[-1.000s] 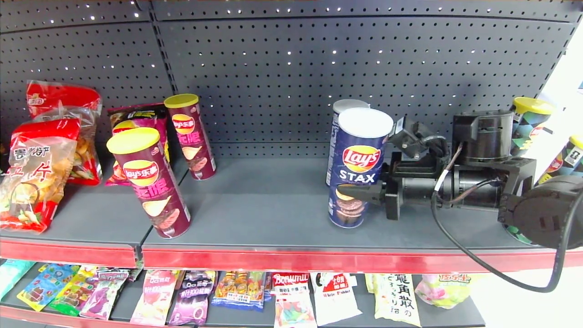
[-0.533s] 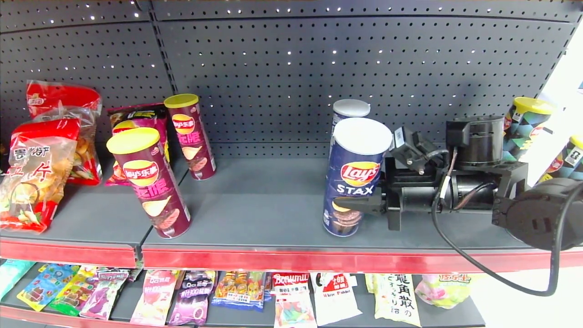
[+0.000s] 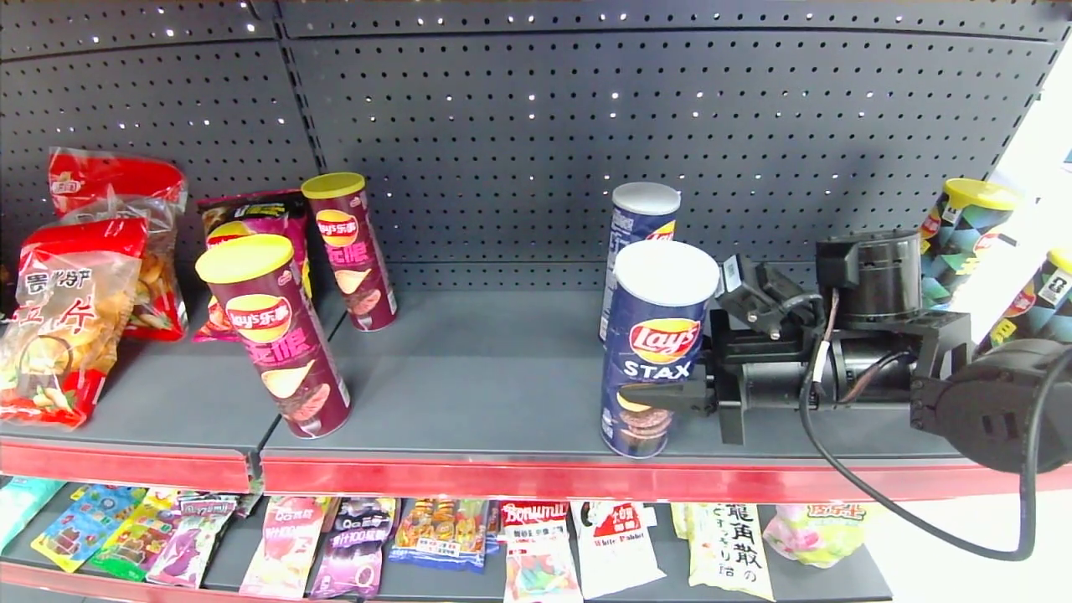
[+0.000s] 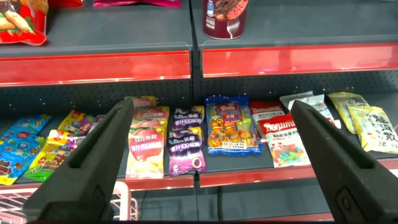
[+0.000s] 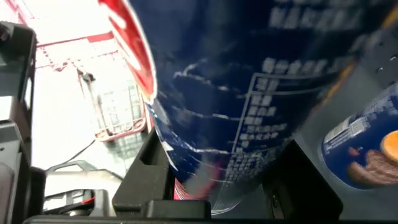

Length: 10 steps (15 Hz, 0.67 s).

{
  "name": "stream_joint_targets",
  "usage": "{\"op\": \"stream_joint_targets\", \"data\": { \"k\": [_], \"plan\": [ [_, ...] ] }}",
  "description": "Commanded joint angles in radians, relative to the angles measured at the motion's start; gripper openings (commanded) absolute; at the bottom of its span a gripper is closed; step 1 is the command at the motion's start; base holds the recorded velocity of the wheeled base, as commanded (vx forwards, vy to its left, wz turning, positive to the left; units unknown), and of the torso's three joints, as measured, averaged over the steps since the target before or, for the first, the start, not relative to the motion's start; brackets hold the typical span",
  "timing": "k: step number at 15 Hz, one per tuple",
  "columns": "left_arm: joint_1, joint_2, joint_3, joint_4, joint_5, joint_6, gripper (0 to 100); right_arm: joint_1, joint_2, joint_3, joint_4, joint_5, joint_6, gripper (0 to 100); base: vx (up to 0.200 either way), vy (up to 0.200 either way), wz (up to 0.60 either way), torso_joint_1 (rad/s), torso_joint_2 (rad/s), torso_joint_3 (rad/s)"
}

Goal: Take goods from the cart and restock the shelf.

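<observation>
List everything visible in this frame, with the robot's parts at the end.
shelf: 1, grey with red edge, upper level
blue cans: 2, white lids, right of middle; one at the front edge, one behind it
maroon cans: 2, yellow lids, left of middle, front and rear
red bags: 2, far left, one behind the other
purple bag: 1, behind the front maroon can
patterned cans: 2, yellow lids, far right
snack packets: many, mixed colours, lower shelf
right gripper: black, shut on the front blue can
left gripper: black, open, empty, facing the lower shelf
</observation>
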Motion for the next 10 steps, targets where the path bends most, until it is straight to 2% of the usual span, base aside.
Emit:
{"op": "stream_joint_targets", "data": {
  "k": [1, 10],
  "plan": [
    [0.0, 0.001, 0.0, 0.0, 0.0, -0.001, 100, -0.004, -0.002, 0.004, 0.0, 0.001, -0.001, 0, 0.0, 0.0, 0.0, 0.0, 0.0, 0.0],
    [0.0, 0.001, 0.0, 0.0, 0.0, -0.001, 100, -0.002, 0.055, -0.042, -0.002, -0.006, -0.025, 0, 0.0, 0.0, 0.0, 0.0, 0.0, 0.0]
  ]
}}
